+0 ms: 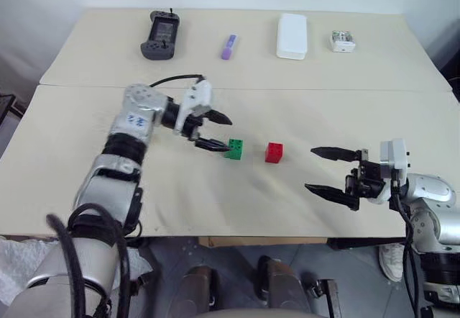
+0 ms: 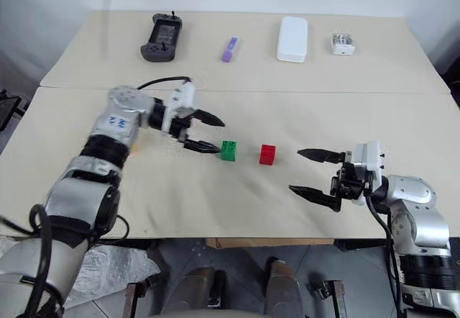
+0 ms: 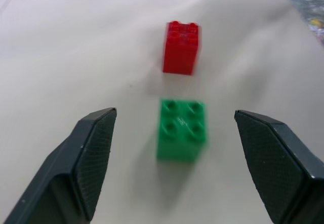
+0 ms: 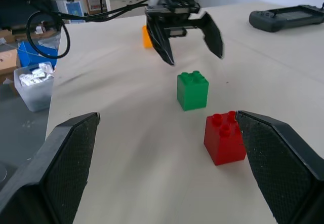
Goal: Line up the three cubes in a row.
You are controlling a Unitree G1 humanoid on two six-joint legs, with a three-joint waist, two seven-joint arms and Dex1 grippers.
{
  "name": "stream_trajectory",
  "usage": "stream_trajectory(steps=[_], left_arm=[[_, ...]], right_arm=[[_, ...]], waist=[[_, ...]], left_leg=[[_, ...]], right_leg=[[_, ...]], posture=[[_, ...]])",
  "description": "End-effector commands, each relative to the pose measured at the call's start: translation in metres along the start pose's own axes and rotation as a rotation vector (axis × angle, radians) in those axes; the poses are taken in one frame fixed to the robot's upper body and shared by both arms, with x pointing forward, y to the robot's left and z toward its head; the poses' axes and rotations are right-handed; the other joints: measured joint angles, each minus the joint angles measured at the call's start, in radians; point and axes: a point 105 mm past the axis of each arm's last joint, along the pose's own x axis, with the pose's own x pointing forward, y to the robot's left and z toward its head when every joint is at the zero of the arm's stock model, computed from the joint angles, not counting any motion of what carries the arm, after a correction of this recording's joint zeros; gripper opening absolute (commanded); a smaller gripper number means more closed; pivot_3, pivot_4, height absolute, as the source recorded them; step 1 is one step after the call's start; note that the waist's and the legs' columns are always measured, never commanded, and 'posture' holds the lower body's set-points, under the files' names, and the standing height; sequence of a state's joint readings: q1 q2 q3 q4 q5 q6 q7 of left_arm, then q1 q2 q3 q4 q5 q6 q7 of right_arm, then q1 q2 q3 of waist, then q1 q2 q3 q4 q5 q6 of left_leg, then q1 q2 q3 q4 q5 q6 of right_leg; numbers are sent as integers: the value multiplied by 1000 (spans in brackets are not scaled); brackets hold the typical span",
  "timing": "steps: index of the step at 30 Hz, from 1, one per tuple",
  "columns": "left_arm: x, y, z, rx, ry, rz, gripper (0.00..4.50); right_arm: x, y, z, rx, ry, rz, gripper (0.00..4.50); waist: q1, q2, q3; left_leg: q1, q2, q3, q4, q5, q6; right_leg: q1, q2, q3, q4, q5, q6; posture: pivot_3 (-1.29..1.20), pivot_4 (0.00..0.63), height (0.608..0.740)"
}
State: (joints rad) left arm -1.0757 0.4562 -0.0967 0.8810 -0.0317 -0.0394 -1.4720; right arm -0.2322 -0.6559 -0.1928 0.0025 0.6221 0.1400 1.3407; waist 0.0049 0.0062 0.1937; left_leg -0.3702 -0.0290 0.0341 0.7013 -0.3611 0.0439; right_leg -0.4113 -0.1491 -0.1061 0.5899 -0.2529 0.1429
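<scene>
Standing side by side mid-bench, the green cube [image 1: 233, 148] and red cube [image 1: 274, 152] are already aligned. An orange cube [image 4: 146, 36] is glimpsed behind the left gripper [image 1: 213, 132], whose jaws are apart just beside green; it remains to be added. The right gripper [image 1: 332, 171] is spread, empty.

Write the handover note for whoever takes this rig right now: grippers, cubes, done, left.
Left gripper: open, empty, just beside the green cube, not touching it.
Right gripper: open, empty, off to the right of the red cube.
Cubes: green and red stand upright side by side on the table, a small gap between them. The orange-yellow cube sits apart, behind the left gripper, as seen from the right wrist.
Done: green and red look roughly in line.
Left: bring the orange-yellow cube into that row.
</scene>
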Motion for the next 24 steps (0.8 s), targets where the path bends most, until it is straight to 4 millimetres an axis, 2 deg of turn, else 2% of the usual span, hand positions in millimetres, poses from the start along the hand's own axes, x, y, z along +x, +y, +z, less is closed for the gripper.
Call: stream_trajectory(steps=[1, 3, 6, 9, 11, 15, 20, 22, 24], left_arm=[[-39, -9, 10, 72, -137, 128, 4292], [-59, -16, 9, 91, -199, 228, 4491], [-104, -27, -1, 63, -307, 495, 4491], [-155, -61, -21, 8, -347, 805, 4491], [-170, -78, -27, -26, -345, 908, 4491], [-210, -141, -62, -155, -308, 1246, 4491], [-230, -188, -98, -301, -259, 1482, 4491], [-226, -194, -104, -325, -247, 1481, 4491], [-218, -189, -100, -324, -260, 1460, 4491]], right_arm=[[12, 1, 12, 21, -60, 58, 4500], [20, 2, 15, 23, -75, 89, 4500], [36, 9, 20, -7, -94, 154, 4500], [52, 16, 28, -44, -119, 227, 4500], [57, 17, 31, -53, -128, 241, 4500], [62, 17, 34, -101, -137, 266, 4500], [62, 16, 30, -136, -115, 295, 4500], [62, 14, 30, -138, -113, 295, 4500], [61, 13, 29, -140, -112, 293, 4500]], waist=[[-6, 0, 0], [-7, 0, 0], [-8, 0, 0], [-11, 1, 0], [-10, 0, 0], [-5, 0, 0], [12, -1, -1], [17, -1, -1], [20, -1, -1]], left_leg=[[0, 1, -1, 0, 0, 0], [0, 1, -5, 0, 0, 0], [0, 1, -7, 1, 0, 0], [0, 1, -9, 1, -1, -1], [1, 1, -9, 0, -2, -2], [2, 0, -11, 1, -3, -3], [2, 0, -12, 1, -3, -3], [2, 0, -12, 1, -3, -3], [2, 0, -11, 1, -4, -3]], right_leg=[[0, 0, 0, 0, 0, 0], [-1, 0, 1, 0, 0, 0], [0, 0, 1, 0, 0, 0], [-1, 0, 2, 1, 0, 0], [-1, 0, 2, 0, 0, -1], [2, -1, 2, 0, 0, -1], [2, -1, 1, 0, 0, -2], [2, -1, 1, 0, 0, -2], [2, -1, 1, 0, 0, -2]], posture=[[0, 150, 740], [0, 150, 740], [0, 150, 740], [0, 150, 740], [0, 150, 740], [0, 150, 740], [0, 150, 740], [0, 150, 740], [0, 150, 740]])
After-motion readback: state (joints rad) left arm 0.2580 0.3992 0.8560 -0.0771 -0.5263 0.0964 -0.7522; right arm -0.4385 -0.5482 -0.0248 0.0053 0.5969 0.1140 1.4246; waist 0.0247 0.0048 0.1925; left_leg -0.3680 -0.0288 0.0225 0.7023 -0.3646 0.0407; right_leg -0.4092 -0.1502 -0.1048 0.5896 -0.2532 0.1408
